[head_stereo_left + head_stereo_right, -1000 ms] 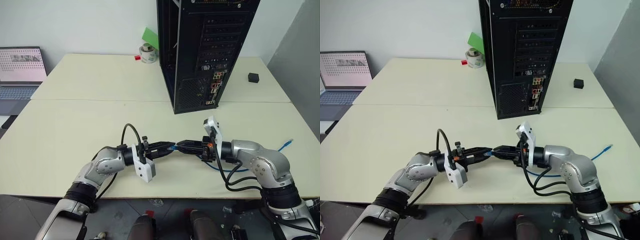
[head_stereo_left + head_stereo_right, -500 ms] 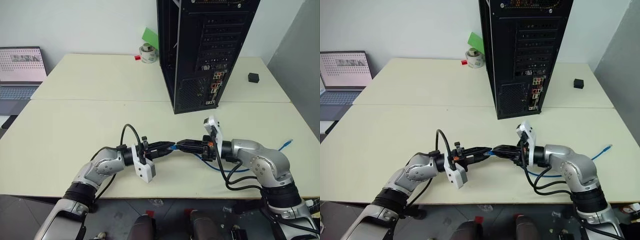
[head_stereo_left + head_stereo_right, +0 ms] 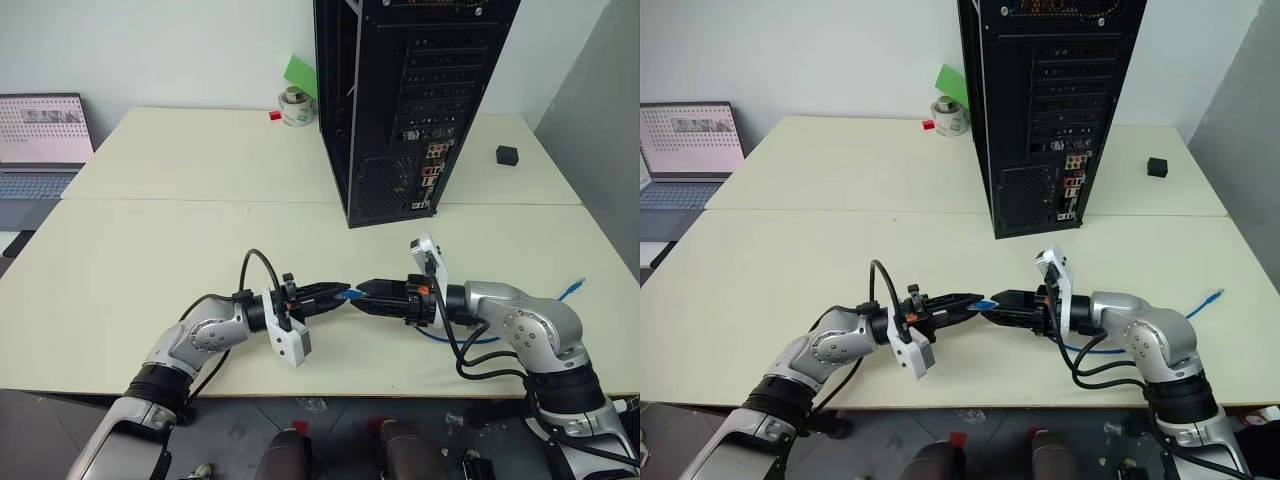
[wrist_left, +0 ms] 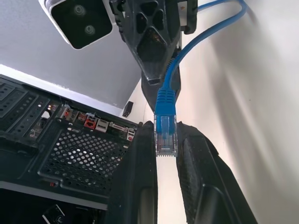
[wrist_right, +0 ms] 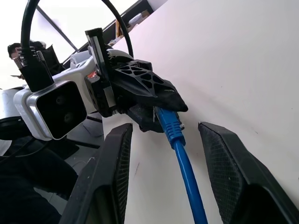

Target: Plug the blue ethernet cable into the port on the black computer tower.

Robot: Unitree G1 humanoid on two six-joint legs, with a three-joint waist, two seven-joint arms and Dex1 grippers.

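Two pale tables [image 3: 200, 240] stand pushed together before a white wall. Near the front edge, the cable [image 4: 176, 60] has its clear plug [image 4: 165, 136] clenched between the left gripper's [image 3: 335, 292] fingers [image 4: 202, 177], held level well above the tabletop. From the plug the cord runs right, passing between the right gripper's [image 3: 368, 293] parted fingers [image 5: 233, 172], which stand clear of it on both sides and grasp nothing. The two grippers point at each other, tips almost meeting. Beyond the right arm the cable loops on the table, and its other end [image 3: 572, 290] lies near the right edge. The tower [image 3: 410, 100] stands upright well behind the grippers, rear panel facing them, with the port [image 3: 434, 152] among the coloured connectors low on that panel. A small black cube [image 3: 507, 154] sits to the tower's right, a tape roll [image 3: 294, 108] and a green sheet [image 3: 300, 72] to its left, and a laptop [image 3: 42, 140] at the far left.
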